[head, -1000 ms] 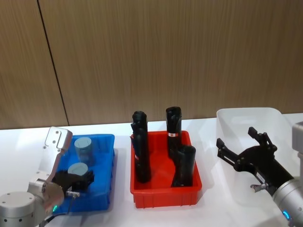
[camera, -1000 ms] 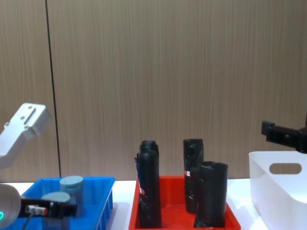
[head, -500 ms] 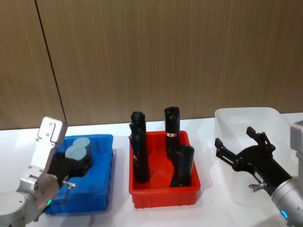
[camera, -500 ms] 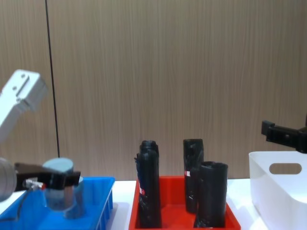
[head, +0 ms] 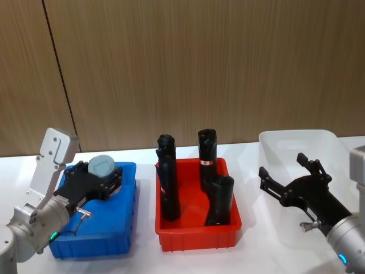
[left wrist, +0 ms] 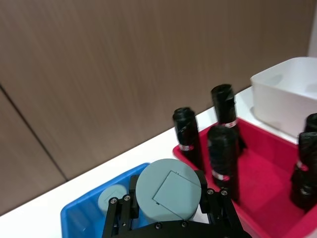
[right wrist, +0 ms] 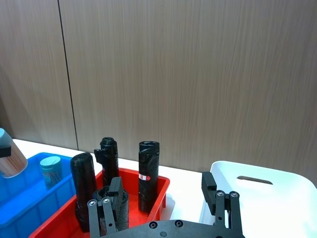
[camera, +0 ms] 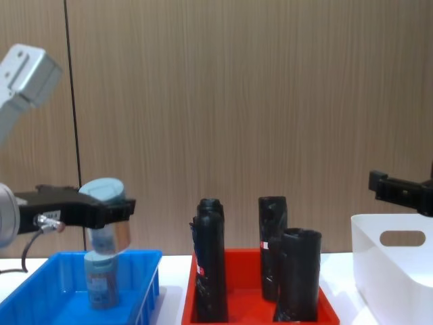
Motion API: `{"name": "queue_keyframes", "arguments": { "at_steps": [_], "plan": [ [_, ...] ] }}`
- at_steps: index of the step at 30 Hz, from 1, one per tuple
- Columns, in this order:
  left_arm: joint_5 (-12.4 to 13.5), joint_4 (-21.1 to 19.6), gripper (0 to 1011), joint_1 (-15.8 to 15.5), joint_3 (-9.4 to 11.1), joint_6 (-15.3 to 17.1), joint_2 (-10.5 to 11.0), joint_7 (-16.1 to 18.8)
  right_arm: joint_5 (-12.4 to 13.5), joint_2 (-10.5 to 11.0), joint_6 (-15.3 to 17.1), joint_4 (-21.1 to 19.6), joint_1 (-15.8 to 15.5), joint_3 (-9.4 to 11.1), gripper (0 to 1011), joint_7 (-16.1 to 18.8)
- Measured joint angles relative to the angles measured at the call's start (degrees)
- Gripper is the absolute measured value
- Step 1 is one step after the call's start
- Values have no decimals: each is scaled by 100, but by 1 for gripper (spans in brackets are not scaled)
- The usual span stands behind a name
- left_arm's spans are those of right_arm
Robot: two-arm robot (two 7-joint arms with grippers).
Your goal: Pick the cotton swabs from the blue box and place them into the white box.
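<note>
While the left jaws clench a clear, blue-grey-lidded cotton-swab jar (head: 102, 166) above the bright blue plastic box (head: 94, 238), its carry should clear the tall black rolls (head: 171, 194) in the red bin (head: 197, 237) before reaching the white plastic box (head: 296, 138), where the right jaws hover spread open.

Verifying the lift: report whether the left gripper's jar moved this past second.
Yes. The cotton swab jar rose: it sat low inside the blue box, now it hangs above its rim in the left gripper.

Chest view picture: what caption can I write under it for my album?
The left hand holds a jar of cotton swabs above the blue box, where a second jar stands.
</note>
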Motion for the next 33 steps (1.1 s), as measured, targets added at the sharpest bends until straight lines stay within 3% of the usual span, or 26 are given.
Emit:
{"name": "queue_keyframes", "arguments": {
  "at_steps": [18, 33],
  "plan": [
    [-190, 9, 659, -220, -102, -383, 182, -1708, 0, 0, 0, 0, 0, 0, 1001, 0],
    [-361, 504, 659, -626, -49, -504, 123, -3299, 0, 0, 0, 0, 0, 0, 1002, 0]
  ]
}}
